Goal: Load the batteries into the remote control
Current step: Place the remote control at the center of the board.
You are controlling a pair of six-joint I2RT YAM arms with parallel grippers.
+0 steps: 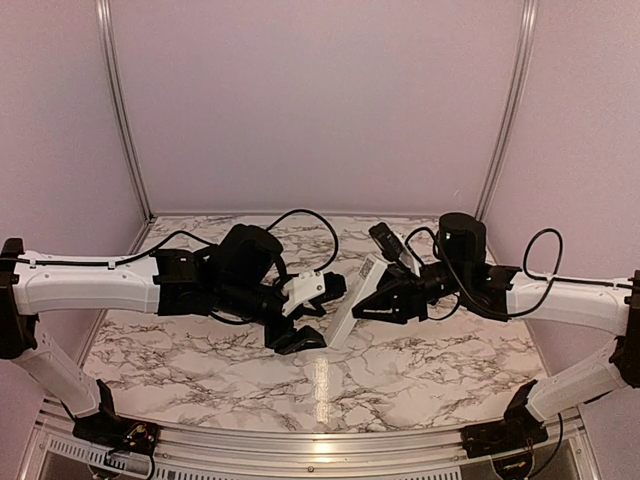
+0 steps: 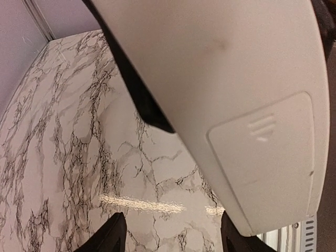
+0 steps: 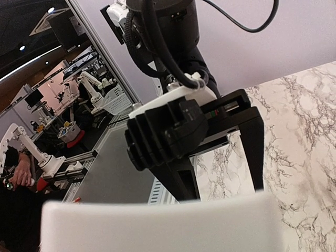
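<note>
White, grey-veined marble table (image 1: 400, 385) inside pale lilac walls (image 1: 320, 100). From the left edge, left arm (image 1: 90, 285) stretched level toward the middle, a black cable (image 1: 310, 215) looping above its wrist. At its end, left gripper (image 1: 312, 318) off the table and just beside the lower end of the remote control (image 1: 352, 305), fingers spread apart. In the left wrist view, both black fingertips (image 2: 111, 237) low in the frame with bare marble showing between them. Remote control at centre, held clear of the table and tilted, slanting from lower left to upper right in the overhead view. Back face turned to the left wrist camera, ribbed battery cover (image 2: 262, 136) in place near one end. Just right of it, right gripper (image 1: 370, 298) seemingly clamped on the remote control, though its own fingers sit hidden behind the white bar in the right wrist view. Farther right, right arm (image 1: 570, 300) running in level from the right edge.
</note>
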